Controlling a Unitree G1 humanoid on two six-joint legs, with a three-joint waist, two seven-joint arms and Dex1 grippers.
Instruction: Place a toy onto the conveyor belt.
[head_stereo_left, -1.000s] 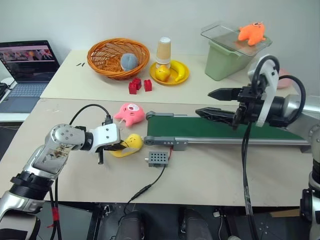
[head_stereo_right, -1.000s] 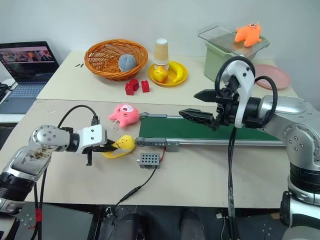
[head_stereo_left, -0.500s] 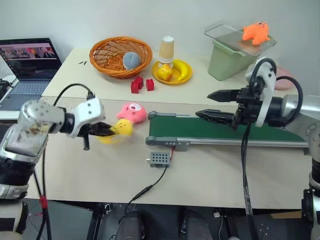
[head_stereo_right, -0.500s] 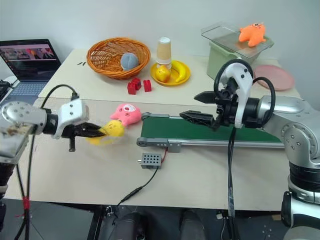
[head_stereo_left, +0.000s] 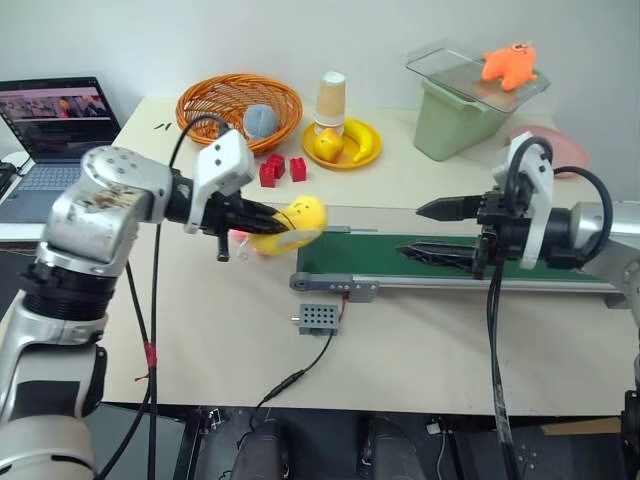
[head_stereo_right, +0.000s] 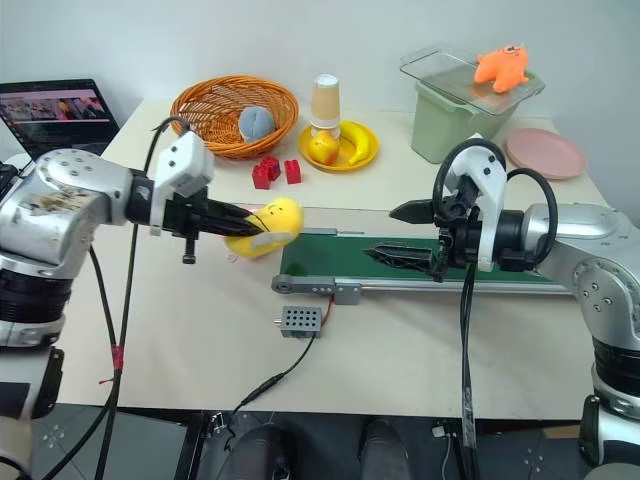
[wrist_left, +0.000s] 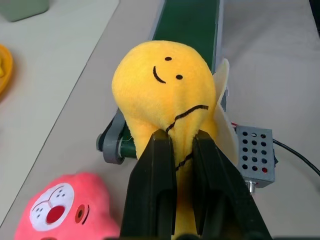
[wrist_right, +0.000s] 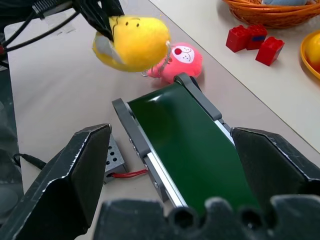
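My left gripper (head_stereo_left: 262, 222) is shut on a yellow smiley plush toy (head_stereo_left: 297, 220) and holds it in the air, just off the left end of the conveyor belt (head_stereo_left: 350, 258). In the left wrist view the two black fingers (wrist_left: 160, 155) pinch the toy's lower part, with the belt's end roller behind it. The dark green belt runs to the right in its grey frame. My right gripper (head_stereo_left: 430, 230) hovers open above the middle of the belt, nothing between its fingers. A pink plush toy (wrist_right: 182, 59) lies on the table beside the belt's left end.
A grey perforated control box (head_stereo_left: 318, 318) with a cable sits in front of the belt. Behind are a wicker basket (head_stereo_left: 240, 105), red bricks (head_stereo_left: 282, 170), a yellow plate (head_stereo_left: 343, 148) with a paper cup, a green bin (head_stereo_left: 460, 115) topped by an orange toy, and a laptop (head_stereo_left: 55, 125).
My left arm has lifted the yellow toy off the table and carried it up and to the right, toward the belt's left end. The right gripper has stayed open over the belt.
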